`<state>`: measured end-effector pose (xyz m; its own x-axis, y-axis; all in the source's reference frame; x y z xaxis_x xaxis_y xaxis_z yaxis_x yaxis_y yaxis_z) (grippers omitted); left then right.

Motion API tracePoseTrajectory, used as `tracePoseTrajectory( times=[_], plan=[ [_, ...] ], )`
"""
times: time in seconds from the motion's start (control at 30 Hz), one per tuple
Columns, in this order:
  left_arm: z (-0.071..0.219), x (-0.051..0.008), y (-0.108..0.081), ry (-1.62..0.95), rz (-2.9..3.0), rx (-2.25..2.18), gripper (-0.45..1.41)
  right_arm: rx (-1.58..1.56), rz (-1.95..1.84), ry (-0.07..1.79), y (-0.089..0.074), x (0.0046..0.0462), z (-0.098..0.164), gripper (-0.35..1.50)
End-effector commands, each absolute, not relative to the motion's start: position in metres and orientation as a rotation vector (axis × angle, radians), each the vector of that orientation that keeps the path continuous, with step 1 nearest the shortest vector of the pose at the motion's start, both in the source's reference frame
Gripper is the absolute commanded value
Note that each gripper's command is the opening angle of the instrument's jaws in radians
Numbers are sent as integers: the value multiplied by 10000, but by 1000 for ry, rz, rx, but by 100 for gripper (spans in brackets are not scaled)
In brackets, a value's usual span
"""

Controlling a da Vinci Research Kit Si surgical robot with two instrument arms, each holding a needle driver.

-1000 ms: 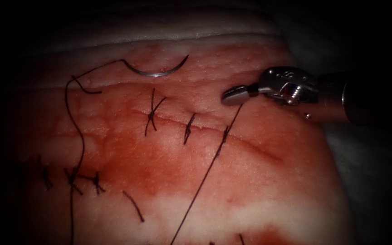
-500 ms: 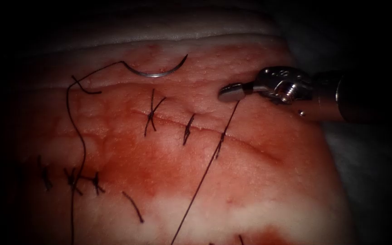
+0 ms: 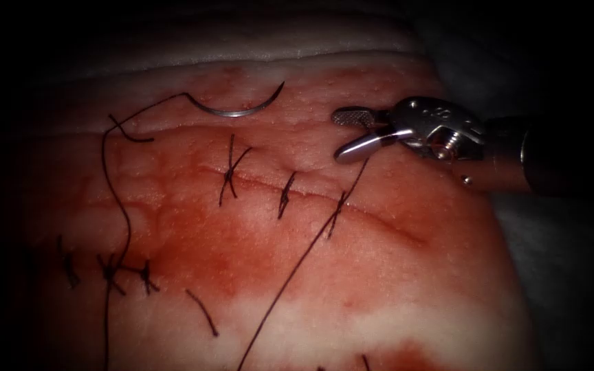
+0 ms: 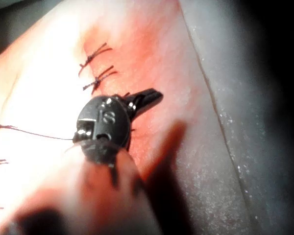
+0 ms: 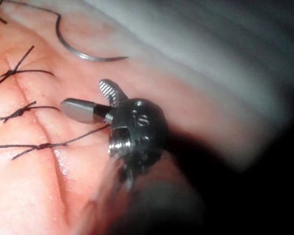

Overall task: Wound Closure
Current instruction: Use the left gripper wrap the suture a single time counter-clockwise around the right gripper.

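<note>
Steel needle (image 3: 236, 106) lies free on the tissue (image 3: 379, 275), at about ten o'clock from the right tool (image 3: 344, 135), whose jaws are spread and, it seems, empty; thread (image 3: 311, 251) runs below.

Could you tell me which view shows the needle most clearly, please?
The endoscope view: the needle lies whole on the tissue, beyond the cut, thread trailing from its left end, held by neither tool. The right wrist view also shows its curve, behind the right tool's open jaws.
</note>
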<state>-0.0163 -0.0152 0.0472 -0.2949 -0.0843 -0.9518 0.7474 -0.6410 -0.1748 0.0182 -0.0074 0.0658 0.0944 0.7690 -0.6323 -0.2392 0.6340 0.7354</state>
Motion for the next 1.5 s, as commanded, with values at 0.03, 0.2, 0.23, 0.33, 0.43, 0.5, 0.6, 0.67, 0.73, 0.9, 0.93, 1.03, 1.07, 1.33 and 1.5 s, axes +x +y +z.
tracePoseTrajectory(
  times=[0.03,0.2,0.23,0.33,0.43,0.5,0.6,0.67,0.73,0.9,0.93,1.03,1.07,1.33,1.5],
  plan=[
    [473,-171,-140,821,-1996,1431,-45,513,795,1290,-68,182,657,130],
    [457,-183,-78,694,-2042,1544,-45,408,806,1351,-58,162,639,131],
    [455,-187,-64,661,-2056,1553,-45,401,810,1360,-58,160,636,131],
    [451,-196,-34,612,-2070,1575,-45,345,806,1363,-65,159,628,121],
    [448,-206,-10,583,-2083,1581,-45,251,787,1341,-68,157,619,121],
    [447,-212,3,565,-2086,1592,-45,201,785,1338,-67,154,611,125],
    [446,-221,23,544,-2089,1616,-45,134,808,1358,-63,151,598,135],
    [447,-227,36,544,-2079,1630,-45,118,831,1366,-65,152,590,138],
    [447,-234,46,545,-2070,1642,-45,126,825,1382,-72,156,584,133],
    [453,-254,72,567,-2047,1684,-45,160,787,1420,-91,170,570,96],
    [454,-258,77,575,-2045,1685,-45,164,782,1422,-94,173,567,89],
    [460,-269,92,580,-2042,1698,-45,150,790,1444,-104,188,562,61],
    [463,-273,97,585,-2038,1707,-45,144,792,1449,-106,192,562,39],
    [488,-290,120,593,-2026,1737,-45,139,828,1456,-128,229,577,-35],
    [515,-294,135,594,-2030,1746,-45,260,949,1495,-139,245,577,-35]
  ],
)
